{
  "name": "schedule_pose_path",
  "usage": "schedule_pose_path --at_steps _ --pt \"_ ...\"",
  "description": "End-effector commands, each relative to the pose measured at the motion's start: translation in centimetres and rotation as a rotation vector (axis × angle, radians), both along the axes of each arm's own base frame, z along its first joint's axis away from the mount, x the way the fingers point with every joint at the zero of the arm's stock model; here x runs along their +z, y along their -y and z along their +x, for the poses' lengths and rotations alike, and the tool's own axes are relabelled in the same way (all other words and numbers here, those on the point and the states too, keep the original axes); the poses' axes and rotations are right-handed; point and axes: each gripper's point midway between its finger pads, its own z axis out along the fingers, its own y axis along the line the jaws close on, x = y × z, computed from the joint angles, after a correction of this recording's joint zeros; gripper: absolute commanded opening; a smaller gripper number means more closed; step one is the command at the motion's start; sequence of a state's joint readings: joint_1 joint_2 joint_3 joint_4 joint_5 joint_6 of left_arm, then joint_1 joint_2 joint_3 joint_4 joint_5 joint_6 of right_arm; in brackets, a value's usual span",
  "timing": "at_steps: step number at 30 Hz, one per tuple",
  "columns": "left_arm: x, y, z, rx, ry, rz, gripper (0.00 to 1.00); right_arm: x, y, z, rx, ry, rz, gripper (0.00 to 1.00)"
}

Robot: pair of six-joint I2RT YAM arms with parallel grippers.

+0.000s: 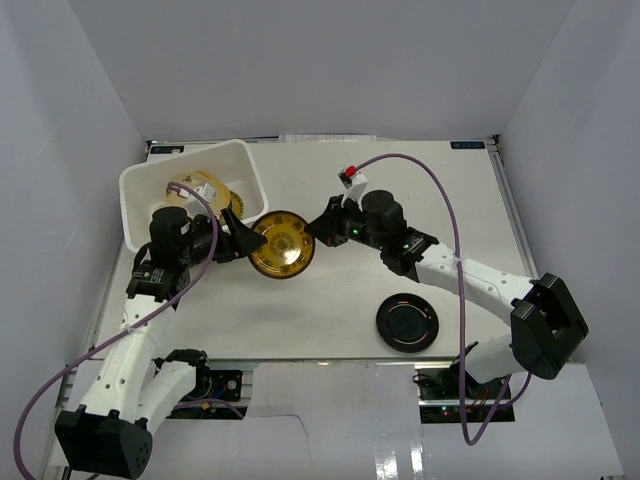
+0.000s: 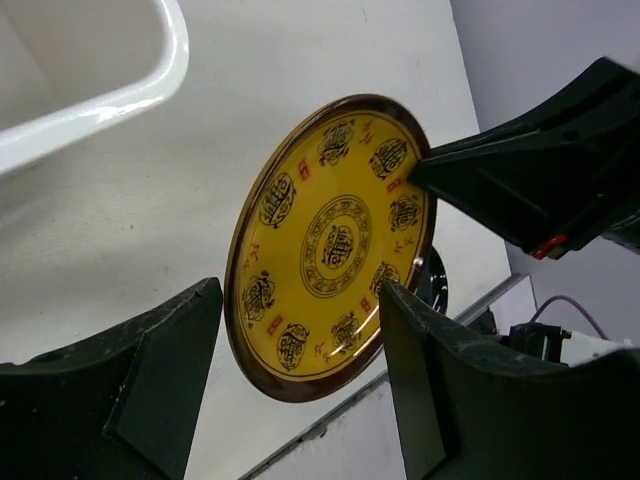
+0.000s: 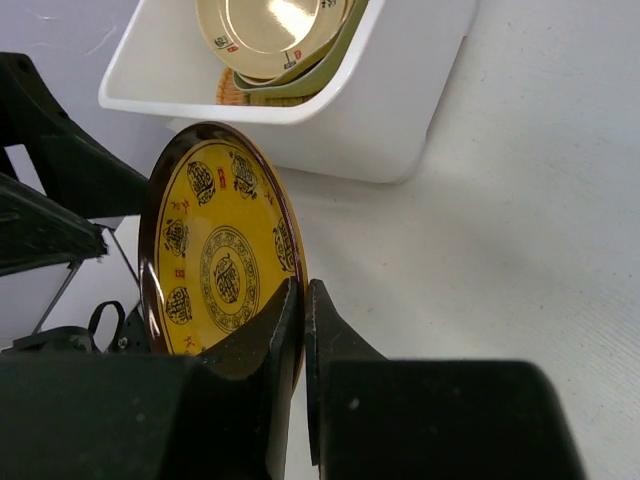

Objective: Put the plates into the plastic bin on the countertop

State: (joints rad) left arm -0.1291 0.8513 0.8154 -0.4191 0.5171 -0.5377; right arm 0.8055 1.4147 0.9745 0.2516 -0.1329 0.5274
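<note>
The right gripper [image 3: 303, 290] is clenching the rim of the yellow patterned plate [image 3: 215, 250], holding it roughly level above the surface [image 1: 440, 200]. The left gripper [image 2: 300, 290] is standing released, its fingers spread either side of that plate. The white bin [image 1: 255, 190] is sitting at the far left corner and holding a stack of plates [image 3: 270, 20], and a black plate [image 1: 407, 323] is lying flat toward the near right edge.

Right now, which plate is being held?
The yellow patterned plate, pinched at its rim by the right gripper; the black plate lies flat on the countertop, others sit in the bin.
</note>
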Motion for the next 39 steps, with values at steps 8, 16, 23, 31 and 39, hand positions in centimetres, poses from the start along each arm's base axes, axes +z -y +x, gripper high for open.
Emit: schedule_pose_path --at_steps 8,16,23,31,39 --pt "-2.3 0.6 -0.2 -0.033 -0.036 0.049 0.14 4.3 0.2 -0.7 0.005 0.076 0.116 0.08" --pt "0.6 -2.0 3.9 0.183 0.055 0.093 0.00 1.8 3.6 -1.8 -0.046 0.081 -0.006 0.75" --pt "0.0 -9.3 9.3 0.475 0.013 0.021 0.00 -5.4 12.3 -4.4 -0.230 0.021 -0.201 0.74" --pt "1.8 -17.9 11.7 0.867 0.049 0.060 0.00 -16.5 19.9 -8.8 -0.433 -0.221 -0.331 0.26" --pt "-0.9 -22.3 14.4 1.027 -0.031 0.186 0.11 -18.4 23.4 -10.0 -0.574 -0.269 -0.349 0.23"
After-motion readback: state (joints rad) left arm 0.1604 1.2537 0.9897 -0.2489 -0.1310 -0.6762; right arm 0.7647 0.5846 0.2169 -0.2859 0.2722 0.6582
